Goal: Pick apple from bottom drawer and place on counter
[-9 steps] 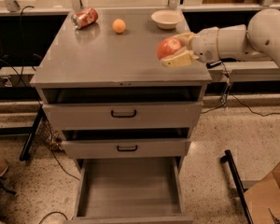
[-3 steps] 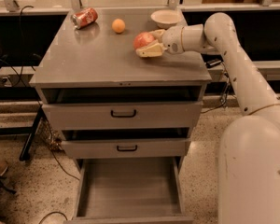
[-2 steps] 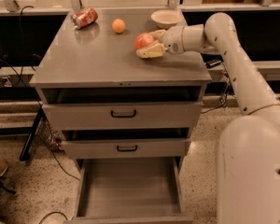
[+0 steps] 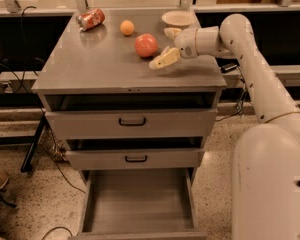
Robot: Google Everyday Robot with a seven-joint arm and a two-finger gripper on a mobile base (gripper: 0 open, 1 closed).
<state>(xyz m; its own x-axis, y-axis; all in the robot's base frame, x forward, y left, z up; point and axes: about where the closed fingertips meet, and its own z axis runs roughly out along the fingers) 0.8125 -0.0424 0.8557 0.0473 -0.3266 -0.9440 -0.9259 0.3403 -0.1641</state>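
The reddish-pink apple [image 4: 146, 45] sits on the grey counter [image 4: 110, 64], right of centre towards the back. My gripper [image 4: 168, 45] is just to the right of the apple, low over the counter, open, with one finger [image 4: 162, 60] stretched forward-left and the other [image 4: 171, 32] behind. The apple lies free at the mouth of the fingers. The bottom drawer [image 4: 139, 204] is pulled out and its grey floor is bare.
A smaller orange fruit [image 4: 127, 27] and a tipped red soda can [image 4: 90, 19] lie at the back left of the counter. A pale bowl [image 4: 178, 18] stands at the back right, behind the gripper. Two upper drawers with black handles [image 4: 132, 121] stand slightly ajar.
The gripper, which held the apple just above the counter, has opened. The apple now rests on the counter and the fingers have drawn slightly back to the right.
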